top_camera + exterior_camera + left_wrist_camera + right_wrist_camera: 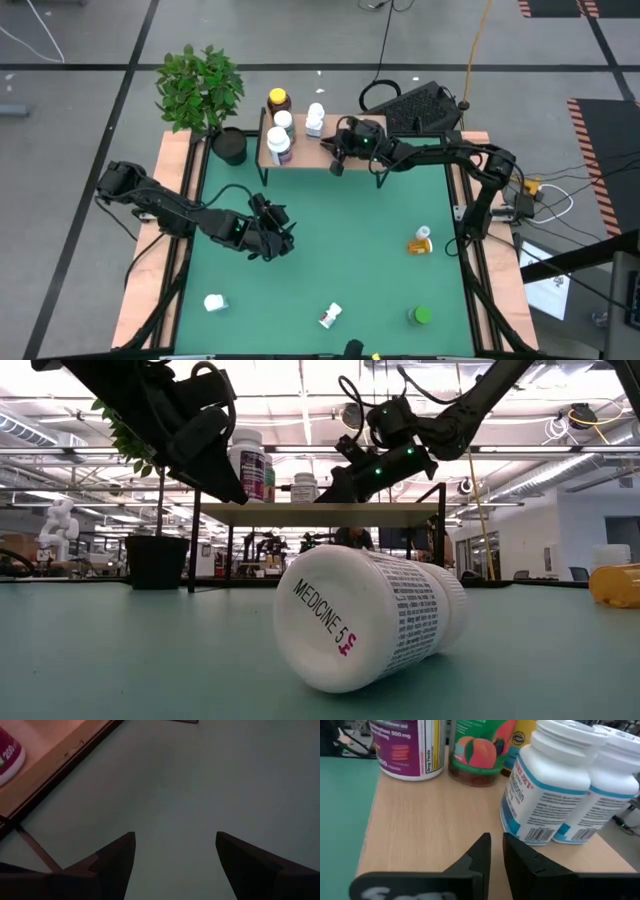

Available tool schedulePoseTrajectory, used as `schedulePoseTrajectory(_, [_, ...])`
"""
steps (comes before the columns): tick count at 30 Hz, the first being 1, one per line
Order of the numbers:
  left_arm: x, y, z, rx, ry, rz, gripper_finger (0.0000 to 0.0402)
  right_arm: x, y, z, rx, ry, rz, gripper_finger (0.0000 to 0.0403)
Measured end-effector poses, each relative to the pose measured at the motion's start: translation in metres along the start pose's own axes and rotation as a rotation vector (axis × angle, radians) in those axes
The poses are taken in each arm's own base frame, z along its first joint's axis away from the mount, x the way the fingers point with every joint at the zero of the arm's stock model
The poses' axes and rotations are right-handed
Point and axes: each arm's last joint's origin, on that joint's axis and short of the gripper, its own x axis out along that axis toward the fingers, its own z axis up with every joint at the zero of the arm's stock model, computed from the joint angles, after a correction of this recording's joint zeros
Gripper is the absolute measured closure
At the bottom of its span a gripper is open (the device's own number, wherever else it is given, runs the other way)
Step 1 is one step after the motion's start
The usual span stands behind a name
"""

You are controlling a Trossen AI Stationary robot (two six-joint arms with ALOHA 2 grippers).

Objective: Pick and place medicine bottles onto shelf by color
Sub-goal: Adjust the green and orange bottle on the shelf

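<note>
- The right gripper [337, 160] sits over the shelf [350, 156] at the back of the table, fingers pinched nearly together with nothing between them. Looks like it's done there and holding nothing.
- Five bottles stand on the shelf: three at one end, including the purple-label bottle [410, 747], and a pair of white bottles [547, 785] side by side, just beside the right fingertips in its wrist view.
- The left gripper [275, 237] hangs over bare green mat mid-table, jaws spread apart and empty.
- Five bottles are left at the near side: a white one at the left [214, 302], the white "MEDICINE 5" bottle [330, 316] near the middle, a green one [422, 316], and an orange one [421, 241] over on the right with a white one just behind it.
- Best guess for the next grab: the MEDICINE 5 bottle. It lies tipped over, long axis slanting across the table, toward the near edge from the left gripper, which is the closer hand.
- The jaws would need to straddle it across that axis.
</note>
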Motion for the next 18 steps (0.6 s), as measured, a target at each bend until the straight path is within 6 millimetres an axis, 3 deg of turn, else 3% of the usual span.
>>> schedulePoseTrajectory(9, [0.000,0.001,-0.003,-0.019,0.021,0.011,0.0126,-0.004,0.024,0.011,-0.101,-0.012,0.063,0.0360])
schedulePoseTrajectory(18, [0.000,0.001,-0.002,-0.024,0.019,0.010,0.0126,-0.004,0.021,0.065,-0.229,0.061,-0.025,0.0360])
